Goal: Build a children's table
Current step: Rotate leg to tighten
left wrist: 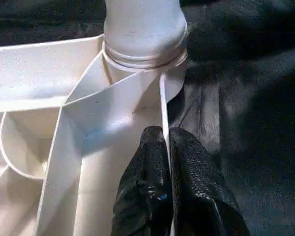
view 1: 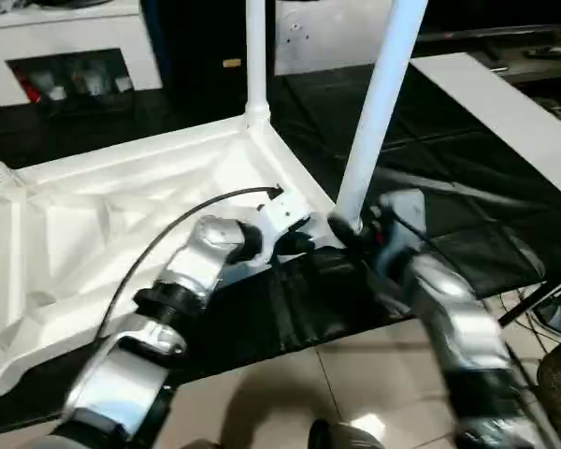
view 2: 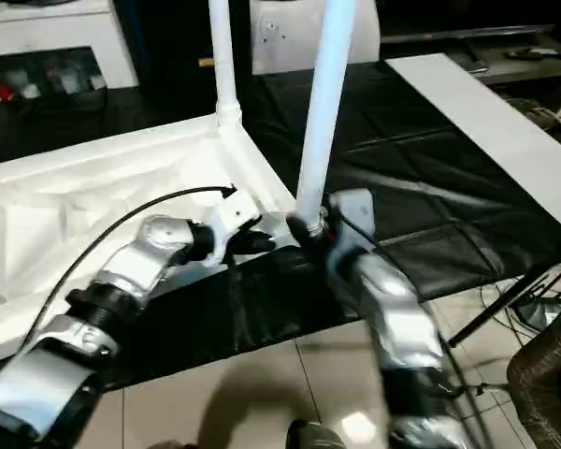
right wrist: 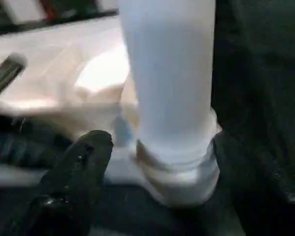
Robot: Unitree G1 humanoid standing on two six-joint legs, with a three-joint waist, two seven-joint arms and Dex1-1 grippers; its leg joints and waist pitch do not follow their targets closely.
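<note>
A black mat [view 1: 430, 159] is covering a raised table on a pale tiled floor [view 1: 280, 393], with white cabinets [view 1: 65, 47] standing along the far wall. The white plastic square table top [view 1: 122, 224] is lying upside down on the mat, ribbed underside facing up. One long white tapered round leg [view 1: 255, 56] is standing in the far corner socket, and a second such leg [view 1: 379, 103] is rising from the near corner socket [left wrist: 145, 54].

The left gripper [left wrist: 167, 162] is pinching the thin white rim of the top just beside that socket, jaws clenched on it. The right gripper [right wrist: 157, 191] is sitting at the base of the second leg with its jaws released, one black finger [right wrist: 78, 172] standing apart from the leg.

Risk assessment: the second leg appears to be leaning. If it is not fully seated, it could tip or pop out unsupported. A slipping left pinch would let the top shift and work the joint loose.
</note>
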